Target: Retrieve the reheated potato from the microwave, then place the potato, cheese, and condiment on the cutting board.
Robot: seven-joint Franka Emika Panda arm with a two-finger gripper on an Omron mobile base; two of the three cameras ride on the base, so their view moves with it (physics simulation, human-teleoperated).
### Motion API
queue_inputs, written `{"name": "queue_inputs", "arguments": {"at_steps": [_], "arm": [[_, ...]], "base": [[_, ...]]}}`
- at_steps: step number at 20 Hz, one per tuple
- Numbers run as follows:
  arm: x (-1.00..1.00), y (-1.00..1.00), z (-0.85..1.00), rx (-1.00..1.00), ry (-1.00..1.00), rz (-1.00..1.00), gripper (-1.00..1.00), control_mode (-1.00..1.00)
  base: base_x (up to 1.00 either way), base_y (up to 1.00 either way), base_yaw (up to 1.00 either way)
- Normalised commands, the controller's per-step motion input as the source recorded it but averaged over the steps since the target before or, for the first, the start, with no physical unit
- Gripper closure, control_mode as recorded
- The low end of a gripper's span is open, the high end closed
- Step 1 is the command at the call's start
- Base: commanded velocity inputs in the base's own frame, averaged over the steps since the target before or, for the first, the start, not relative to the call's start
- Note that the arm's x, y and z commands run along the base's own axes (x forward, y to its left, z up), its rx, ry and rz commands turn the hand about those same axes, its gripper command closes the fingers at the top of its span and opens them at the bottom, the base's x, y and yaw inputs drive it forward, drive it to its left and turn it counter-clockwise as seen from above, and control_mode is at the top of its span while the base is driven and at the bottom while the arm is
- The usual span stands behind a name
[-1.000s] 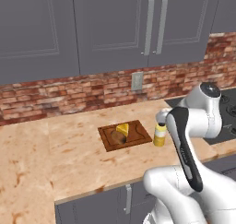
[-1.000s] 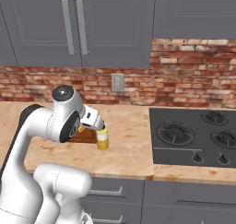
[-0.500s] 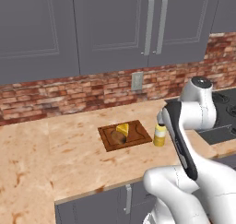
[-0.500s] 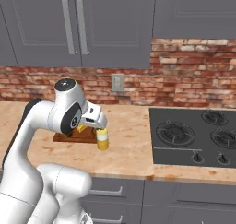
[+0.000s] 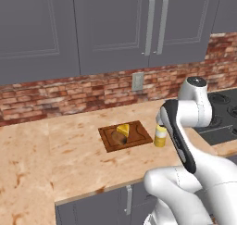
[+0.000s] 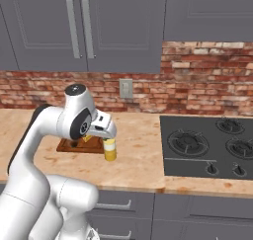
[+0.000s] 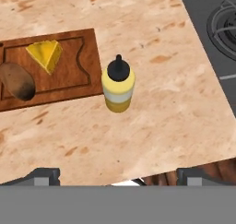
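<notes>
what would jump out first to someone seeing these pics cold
Probably the yellow squeeze bottle with its dark cap, standing upright on the counter just off the right edge of the cutting board. Next, the board itself, already holding the yellow cheese wedge and the brown potato. The white arm's gripper hangs above the bottle with its fingers spread wide and holding nothing, and a black stovetop sits to the right.
</notes>
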Motion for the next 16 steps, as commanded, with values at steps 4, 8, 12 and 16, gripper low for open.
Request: {"name": "queue_inputs", "arguments": {"at_steps": [4, 8, 12, 16], "arm": [[0.23, 0.0, -0.2, 0.0, 0.01, 0.0, -1.0, -1.0], [0.21, -0.01, -0.16, 0.0, 0.0, 0.0, -1.0, -1.0], [0.15, 0.0, -0.16, 0.0, 0.0, 0.0, -1.0, -1.0], [0.16, 0.0, -0.17, 0.0, 0.0, 0.0, -1.0, -1.0]], "base": [[0.0, 0.0, 0.0], [0.0, 0.0, 0.0], [0.0, 0.0, 0.0], [0.0, 0.0, 0.0]]}}
